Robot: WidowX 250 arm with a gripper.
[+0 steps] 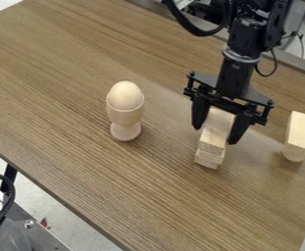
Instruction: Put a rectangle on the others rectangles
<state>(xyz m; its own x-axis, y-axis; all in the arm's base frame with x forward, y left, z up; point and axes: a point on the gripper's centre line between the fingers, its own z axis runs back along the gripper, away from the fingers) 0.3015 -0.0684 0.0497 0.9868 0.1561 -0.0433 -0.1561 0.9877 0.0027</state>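
One pale wooden upper rectangle [214,136] is pinched by the black hand [216,135], with one finger set along each of its long sides. The hand is seen right of the middle of the view, pointed downward over the wooden table [122,184]. Beneath the near end of the held rectangle, a lower part of the stack [208,160] can be seen, jutting out a little toward the near side (how many layers are in it cannot be told, as most of it is covered from above). The held rectangle is lined up with that lower part in roughly the same direction. Farther right, well apart from the stack, another pale wooden block [301,131] is placed, and a rounded shape is shown at its near end. To the left of the hand, a wooden egg [125,94] is held upright in a footed wooden cup [125,117].
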